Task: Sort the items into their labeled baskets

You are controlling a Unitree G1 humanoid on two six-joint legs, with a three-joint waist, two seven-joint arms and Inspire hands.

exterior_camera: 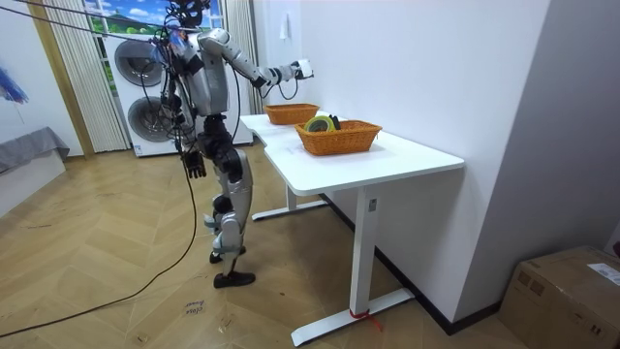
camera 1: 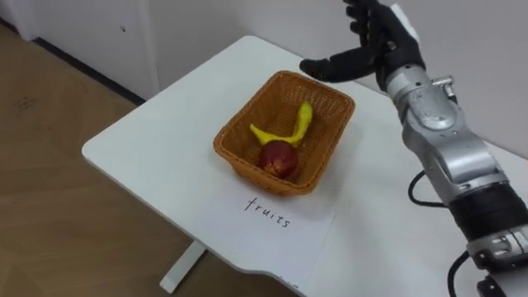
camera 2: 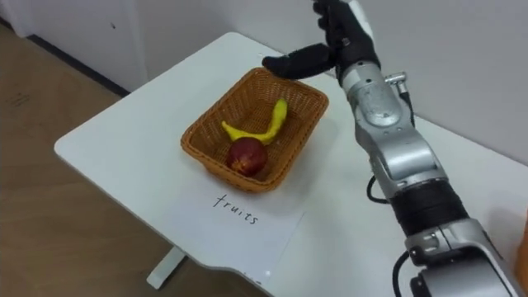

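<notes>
Right hand point(camera 1: 386, 45), splayed and seemingly empty, above fruit basket point(camera 1: 239, 136).

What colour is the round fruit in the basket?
Dark red apple; clearest in the left eye view.

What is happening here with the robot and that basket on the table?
The robot stands at the white table, its right hand open and empty above the far rim of the wicker basket. A banana and a red apple lie inside it, and a handwritten paper sheet lies in front. Its left hand hangs by its side.
</notes>
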